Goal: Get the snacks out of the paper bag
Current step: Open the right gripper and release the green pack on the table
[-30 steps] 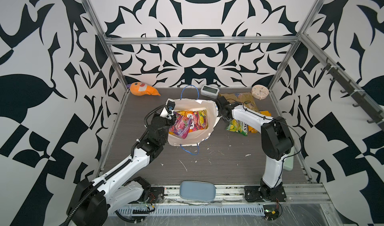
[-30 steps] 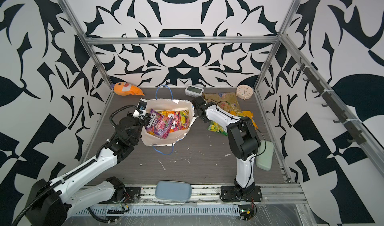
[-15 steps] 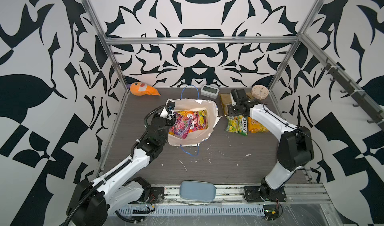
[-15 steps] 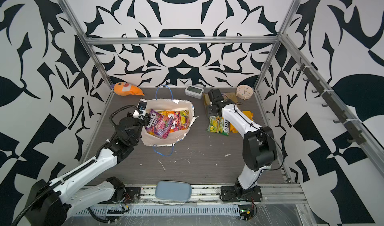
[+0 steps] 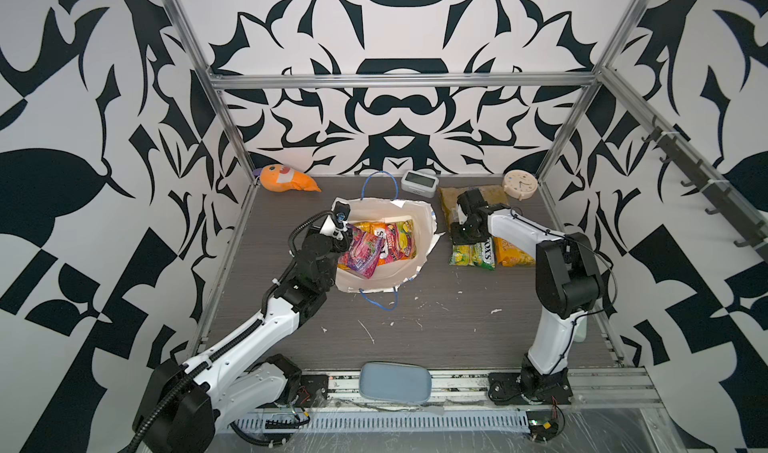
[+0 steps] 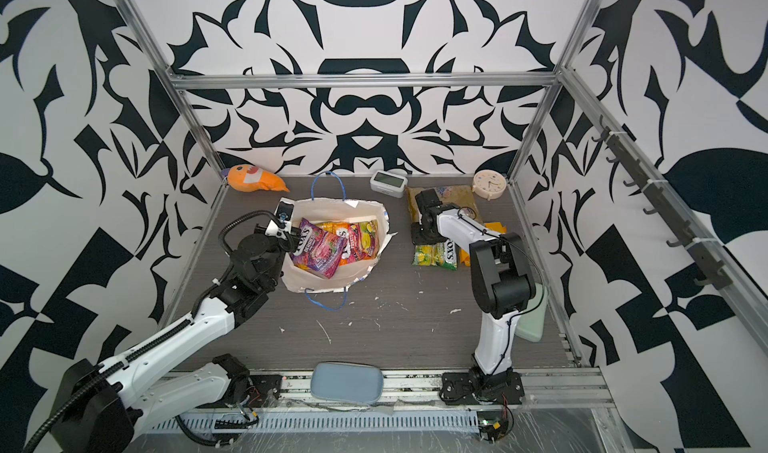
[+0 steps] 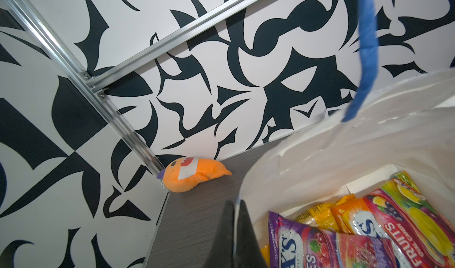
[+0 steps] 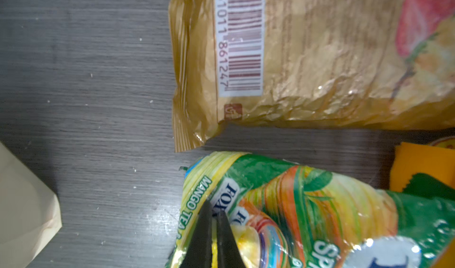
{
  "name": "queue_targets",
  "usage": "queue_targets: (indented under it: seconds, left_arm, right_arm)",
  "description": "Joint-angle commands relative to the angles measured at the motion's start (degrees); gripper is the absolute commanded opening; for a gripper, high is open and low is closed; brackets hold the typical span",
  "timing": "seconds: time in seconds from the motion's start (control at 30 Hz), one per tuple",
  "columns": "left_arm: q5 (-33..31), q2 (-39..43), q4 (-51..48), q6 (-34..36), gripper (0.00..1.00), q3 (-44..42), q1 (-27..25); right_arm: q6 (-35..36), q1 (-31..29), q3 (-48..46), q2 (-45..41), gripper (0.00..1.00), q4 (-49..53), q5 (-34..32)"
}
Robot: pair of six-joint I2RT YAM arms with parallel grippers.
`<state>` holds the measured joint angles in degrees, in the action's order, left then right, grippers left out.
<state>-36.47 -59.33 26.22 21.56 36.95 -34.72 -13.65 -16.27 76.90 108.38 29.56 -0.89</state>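
Far beyond the left claw (image 7: 235, 205), in the corner of the dark grey wood-grain table (image 5: 415, 326), lay an orange plush toy (image 7: 194, 177), which I take to be no part of the job. The left claw had its two black fingers (image 7: 221, 242) pressed together on the rim of the tall white paper bag (image 5: 374, 207), with the paper edge caught between them. I judge this grip served to hold the mouth wide and to stop the light bag from sliding when a packet is pulled. Just beside these tips, inside the bag, a purple crinkly "FOX'S" berries packet (image 6: 318, 253) lay on top. Past it were an orange-pink "FRUITS" packet (image 6: 353, 243) and a lime-and-yellow packet (image 5: 405, 234), with yellow ones half hidden under them, so the bag was not yet empty. The right claw (image 8: 214, 210) was outside the bag, apart from it, pointing down at the corner of a green-yellow plastic "FOX'S" mango tea packet (image 8: 320, 205) on the table. Its fingers were closed together. The film was wrinkled just at the tips, but whether a fold was caught between them I could not tell. Beyond this claw lay a large olive-gold crinkly packet (image 8: 307, 57), separated from the green one by a strip of table. On the far side of the green one lay a yellow-orange flat packet (image 5: 513, 253). I judge these three were laid there within reach of the right arm and away from the bag's mouth.
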Motion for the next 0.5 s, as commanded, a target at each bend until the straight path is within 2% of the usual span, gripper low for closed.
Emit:
queue_targets:
  seconds: [0.0,0.3,0.47]
  left_arm:
    - [-1.1,1.6,2.0,-1.3,0.00,0.2,0.2]
    - [-1.4,2.0,2.9,-0.7,0.00,-0.4,0.2]
    - [-1.3,1.5,2.1,-1.3,0.00,0.1,0.2]
  right_arm:
    - [-1.2,0.0,-1.4,-0.5,0.10,-1.5,1.0]
    - [-0.7,-0.1,1.8,-4.4,0.15,0.1,1.4]
    - [-2.1,0.0,1.4,-7.3,0.20,1.3,-1.2]
